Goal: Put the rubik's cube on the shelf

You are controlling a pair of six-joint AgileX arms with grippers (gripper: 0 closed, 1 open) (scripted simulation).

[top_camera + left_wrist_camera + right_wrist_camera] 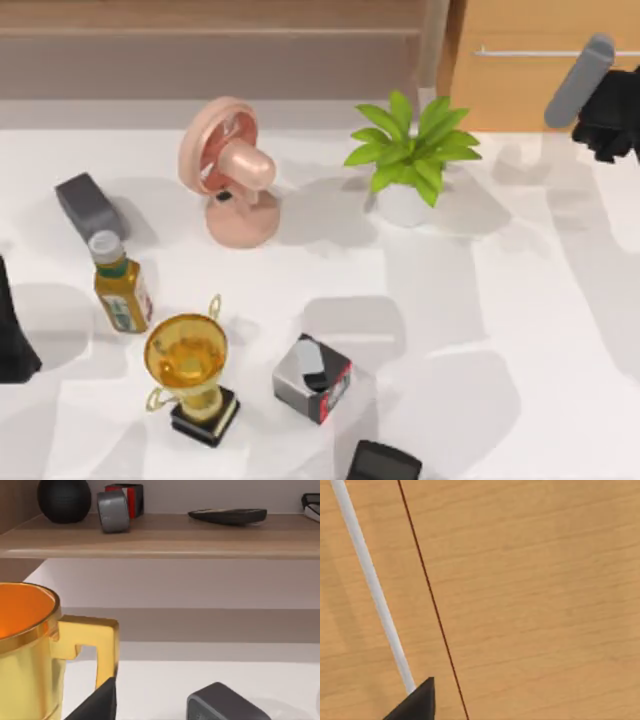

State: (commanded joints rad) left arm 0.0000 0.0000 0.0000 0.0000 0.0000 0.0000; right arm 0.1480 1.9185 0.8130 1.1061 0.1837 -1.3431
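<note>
**A:** White tabletop from above. What stands on it, and why so spread out?

**B:** Clutter, I'd judge. A pink desk fan (232,170) and a green leafy plant in a white pot (410,155) stand toward the far side. A dark grey block (88,205), a green-labelled bottle (120,285), a gold trophy cup (190,365) and a grey-black-red box (312,378) sit nearer, on the left and in the middle. The long brown wooden shelf (210,60) runs along the far left, and the light orange-wood cabinet (540,95) with its silver handle (540,52) is at far right.

**A:** And the arms?

**B:** The left gripper (12,340) waits at the left edge, near the bottle. The right gripper (608,125) is up against the cabinet front.

**A:** Left wrist view?

**B:** The left gripper (95,705) sits low beside a gold mug (30,645), facing the shelf (200,537). On the shelf are a black ball (64,499), a grey roll (113,511) and a flat black gadget (227,515), with bare board between them. Apart or together, I cannot tell.

**A:** Right wrist view?

**B:** The right gripper (415,702) is close to the cabinet (530,605), just beside the handle (370,585). Its state I cannot tell either.

**A:** Where is the rubik's cube?

**B:** I cannot tell. My guess is behind that door, which would explain the right arm's place: open first, fetch after.
</note>
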